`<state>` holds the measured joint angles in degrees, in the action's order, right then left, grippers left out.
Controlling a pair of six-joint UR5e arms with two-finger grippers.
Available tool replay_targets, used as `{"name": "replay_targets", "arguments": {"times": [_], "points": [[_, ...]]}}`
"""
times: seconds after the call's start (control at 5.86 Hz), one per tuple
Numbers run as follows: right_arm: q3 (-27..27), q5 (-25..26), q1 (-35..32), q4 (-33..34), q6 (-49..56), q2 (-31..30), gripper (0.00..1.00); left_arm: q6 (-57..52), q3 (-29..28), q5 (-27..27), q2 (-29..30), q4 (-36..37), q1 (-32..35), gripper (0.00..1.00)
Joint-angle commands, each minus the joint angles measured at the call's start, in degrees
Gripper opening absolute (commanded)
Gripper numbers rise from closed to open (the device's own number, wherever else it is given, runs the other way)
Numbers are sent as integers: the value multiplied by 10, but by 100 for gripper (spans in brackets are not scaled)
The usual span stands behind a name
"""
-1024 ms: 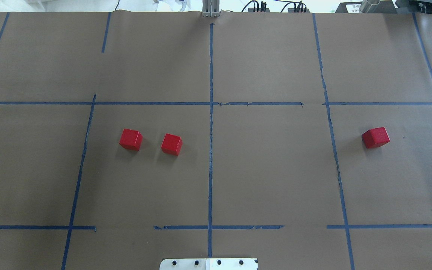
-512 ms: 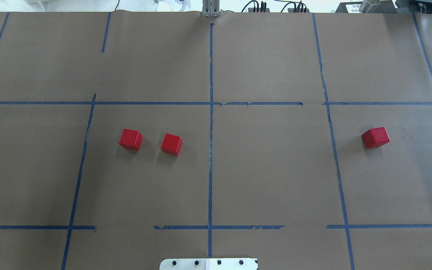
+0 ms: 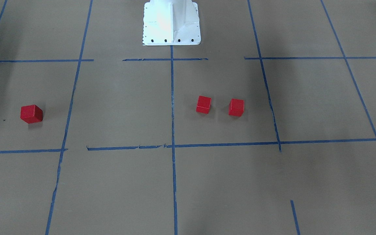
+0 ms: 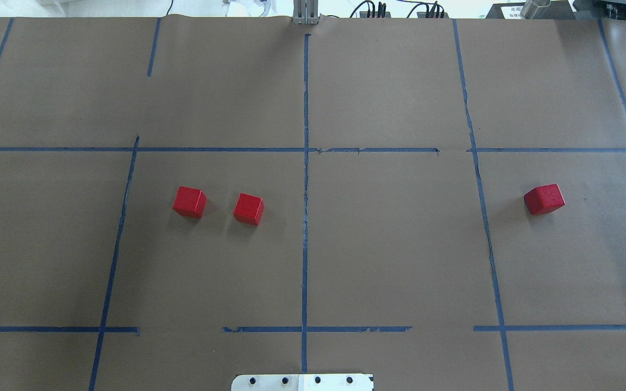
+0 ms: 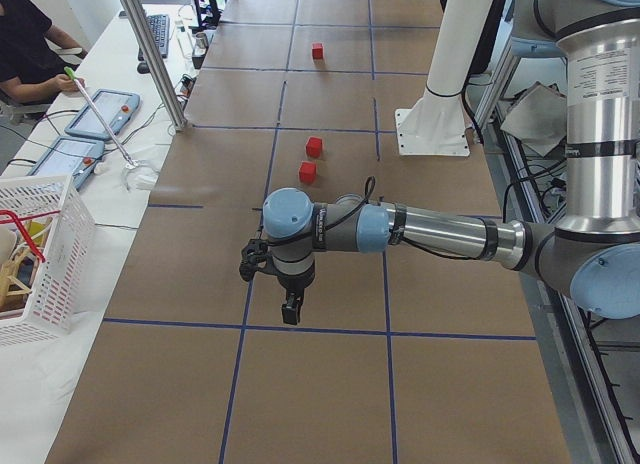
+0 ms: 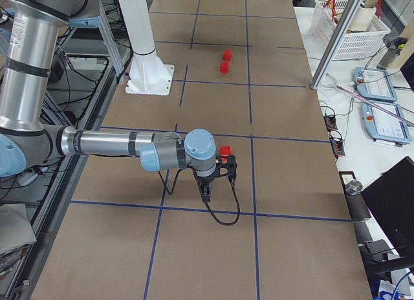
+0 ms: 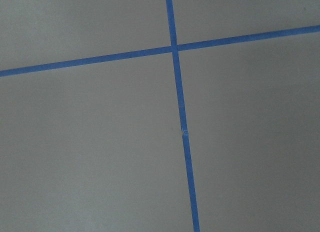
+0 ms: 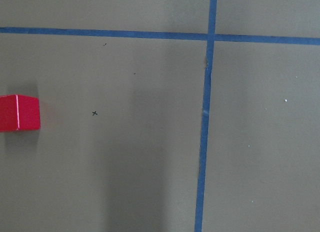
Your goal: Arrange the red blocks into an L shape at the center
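Note:
Three red blocks lie apart on the brown paper. In the overhead view two sit left of the centre line, the left block (image 4: 189, 202) and the middle block (image 4: 248, 209), with a gap between them. The third block (image 4: 544, 199) lies far right and also shows in the right wrist view (image 8: 19, 112). My left gripper (image 5: 290, 309) shows only in the exterior left view, hanging above the table's left end. My right gripper (image 6: 208, 191) shows only in the exterior right view, just beside the third block (image 6: 224, 150). I cannot tell whether either is open or shut.
Blue tape lines (image 4: 305, 179) divide the paper into squares. The white robot base (image 3: 171, 23) stands at the near middle edge. A white basket (image 5: 35, 254) and an operator's tablets (image 5: 95, 124) lie beyond the table's far edge.

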<state>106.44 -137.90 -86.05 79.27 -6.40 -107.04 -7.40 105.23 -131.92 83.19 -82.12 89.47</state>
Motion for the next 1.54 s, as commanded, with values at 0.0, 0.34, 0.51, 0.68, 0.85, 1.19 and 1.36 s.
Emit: {"name": "replay_targets", "arguments": {"times": [0.0,0.34,0.51,0.68,0.85,1.19,1.36], "points": [[0,3,58,-22,-49,1,100,-2,4,0,0,-1,-1,100],[-4,31,153,-121,-180,30,100,-1,5,0,0,-9,-1,100],[-4,43,192,-126,-215,61,99,-1,5,0,0,-9,-1,100],[-5,48,229,-126,-245,91,99,-1,5,0,-1,-9,-1,100],[-31,74,262,-127,-284,131,99,-1,4,0,-1,-9,-1,100],[-77,112,306,-127,-295,175,99,0,4,0,-1,-9,-1,100],[-79,119,319,-127,-325,185,99,0,5,0,-1,-9,-1,100]]}}
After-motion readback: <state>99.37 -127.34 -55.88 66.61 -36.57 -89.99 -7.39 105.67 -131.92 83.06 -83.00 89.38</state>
